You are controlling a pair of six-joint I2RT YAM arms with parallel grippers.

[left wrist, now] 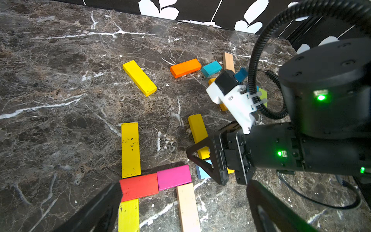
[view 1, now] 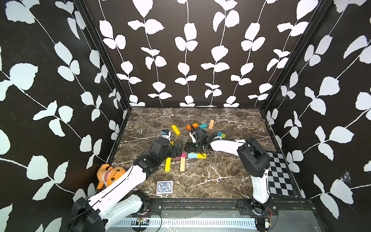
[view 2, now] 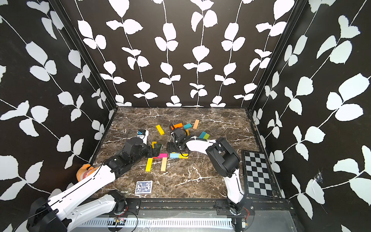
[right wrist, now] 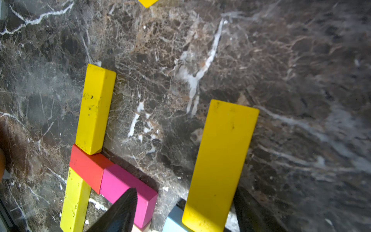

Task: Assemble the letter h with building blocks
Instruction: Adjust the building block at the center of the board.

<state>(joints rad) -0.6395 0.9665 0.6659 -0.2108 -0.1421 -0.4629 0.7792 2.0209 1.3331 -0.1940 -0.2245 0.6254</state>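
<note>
The letter h lies flat on the marble: two yellow bars (left wrist: 130,149) (left wrist: 128,215) as stem, a red bar (left wrist: 139,186) and a pink bar (left wrist: 173,176) across, and a tan leg (left wrist: 187,206). My left gripper (left wrist: 184,217) (view 1: 178,150) hovers wide open over the crossbar, holding nothing. My right gripper (right wrist: 185,190) (view 1: 190,148) is open around another yellow block (right wrist: 220,160). That block's near end rests over a light blue block (right wrist: 174,221), and there is a gap between it and one finger. A light blue and yellow pair (view 1: 197,155) lies right of the h.
Loose blocks lie further back: yellow (view 1: 175,129), orange (view 1: 191,126), teal (view 1: 202,126), tan (view 1: 211,124), and teal with green (view 1: 220,134). A playing card (view 1: 164,187) is near the front. An orange plush toy (view 1: 109,175) sits at the left, a checkerboard (view 1: 280,174) at the right.
</note>
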